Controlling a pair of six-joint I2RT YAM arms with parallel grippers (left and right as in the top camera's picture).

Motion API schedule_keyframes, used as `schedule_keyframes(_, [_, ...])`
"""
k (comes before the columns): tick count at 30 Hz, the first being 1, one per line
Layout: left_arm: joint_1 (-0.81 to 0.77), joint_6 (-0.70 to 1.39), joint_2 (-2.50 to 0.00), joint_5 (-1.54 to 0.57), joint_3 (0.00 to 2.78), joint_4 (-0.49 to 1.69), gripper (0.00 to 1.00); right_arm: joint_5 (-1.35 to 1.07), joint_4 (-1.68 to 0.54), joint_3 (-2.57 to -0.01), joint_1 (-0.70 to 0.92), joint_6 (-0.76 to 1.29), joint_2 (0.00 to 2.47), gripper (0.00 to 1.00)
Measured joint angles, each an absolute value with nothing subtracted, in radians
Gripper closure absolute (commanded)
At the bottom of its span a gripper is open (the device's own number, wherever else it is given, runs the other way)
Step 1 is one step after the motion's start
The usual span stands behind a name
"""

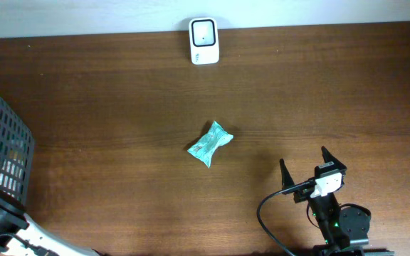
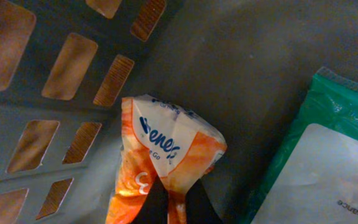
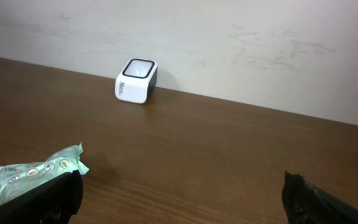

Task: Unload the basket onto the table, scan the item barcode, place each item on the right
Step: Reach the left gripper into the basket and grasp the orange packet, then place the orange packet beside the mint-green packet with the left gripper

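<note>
Down inside the dark basket [image 2: 42, 106], my left gripper [image 2: 178, 185] is shut on the lower end of an orange and white packet [image 2: 166, 146], its two black fingers pinching the wrapper. The packet's barcode is not in view. The white barcode scanner [image 1: 204, 40] stands at the table's far edge, and it shows as a small white box [image 3: 136, 79] against the wall in the right wrist view. My right gripper [image 1: 303, 158] stands open near the table's front right, with nothing between its fingers [image 3: 180, 186].
A green and white packet [image 2: 328, 162] lies on the basket floor to the right of the orange one. A teal packet [image 1: 210, 144] lies mid-table, left of my right gripper [image 3: 33, 171]. The basket [image 1: 2, 153] stands at the table's left edge.
</note>
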State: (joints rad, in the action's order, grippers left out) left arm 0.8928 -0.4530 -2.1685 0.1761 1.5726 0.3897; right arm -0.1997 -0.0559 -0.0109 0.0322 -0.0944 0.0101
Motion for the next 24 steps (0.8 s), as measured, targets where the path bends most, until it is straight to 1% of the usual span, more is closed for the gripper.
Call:
schedule_keyframes(6, [0.849, -0.387, -2.118, 0.166, 1.573, 0.404, 1.0, -0.2, -0.056, -0.011, 0.032, -0.094, 0.01, 0.02])
schedule_keyframes(9, [0.786, -0.326, -1.892, 0.153, 1.574, 0.384, 1.0, -0.2, -0.056, -0.011, 0.032, -0.094, 0.01, 0.02])
schedule_keyframes(13, [0.747, -0.242, -1.547, 0.149, 1.586, 0.381, 1.0, -0.2, -0.056, -0.011, 0.032, -0.094, 0.01, 0.02])
schedule_keyframes(16, [0.679, -0.203, -1.4, 0.097, 1.598, 0.448, 1.0, -0.2, -0.056, -0.011, 0.032, -0.094, 0.01, 0.02])
schedule_keyframes(17, [0.608, -0.196, -1.345, 0.037, 1.599, 0.487, 1.0, -0.2, -0.056, -0.011, 0.032, -0.094, 0.01, 0.02])
schedule_keyframes(19, [0.489, -0.173, -1.32, -0.026, 1.601, 0.538, 1.0, -0.2, -0.056, -0.011, 0.032, -0.094, 0.01, 0.02])
schedule_keyframes(21, [0.296, -0.16, -1.342, -0.072, 1.601, 0.644, 1.0, -0.2, -0.056, -0.011, 0.032, -0.094, 0.01, 0.02])
schedule_keyframes(24, [0.095, -0.152, -1.417, -0.095, 1.6, 0.781, 1.0, -0.199, -0.056, -0.011, 0.032, -0.094, 0.01, 0.02])
